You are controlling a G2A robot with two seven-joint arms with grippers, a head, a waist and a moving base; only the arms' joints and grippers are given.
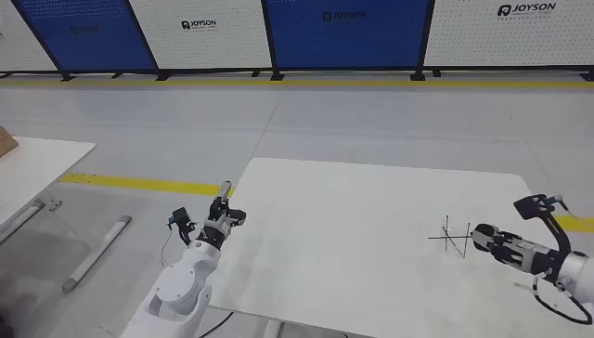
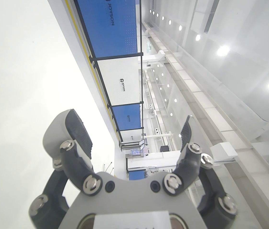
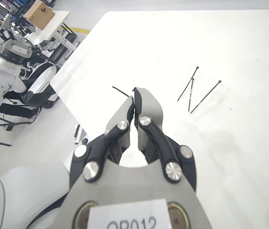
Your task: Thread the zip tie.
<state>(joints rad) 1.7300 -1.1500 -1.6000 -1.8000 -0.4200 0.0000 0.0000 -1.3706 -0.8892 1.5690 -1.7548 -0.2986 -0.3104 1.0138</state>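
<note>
**A:** Four zip ties on this one, yes?

**B:** Four by my count. One zip tie (image 3: 120,91) is pinched in the right gripper (image 3: 133,94), whose fingers are pressed together on it. A long black end pokes out past the fingertips, above the white worktop (image 3: 172,36).

**A:** And the other three?

**B:** The loose zip ties (image 3: 190,94) lie flat on the worktop near that gripper. Two cross close to their heads. The third slants beside them, its lower end almost meeting the middle one's, so they form a rough letter N.

**A:** Where does that sit from above?

**B:** Toward the worktop's right side. The right gripper (image 1: 476,238) is at the bundle there, coming in from the right edge.

**A:** The left arm?

**B:** The left gripper (image 2: 129,115) has its fingers spread wide with nothing between them. It points toward the blue and white partition panels (image 2: 115,24). From above, it (image 1: 225,203) is at the worktop's left edge, well apart from every tie.
</note>
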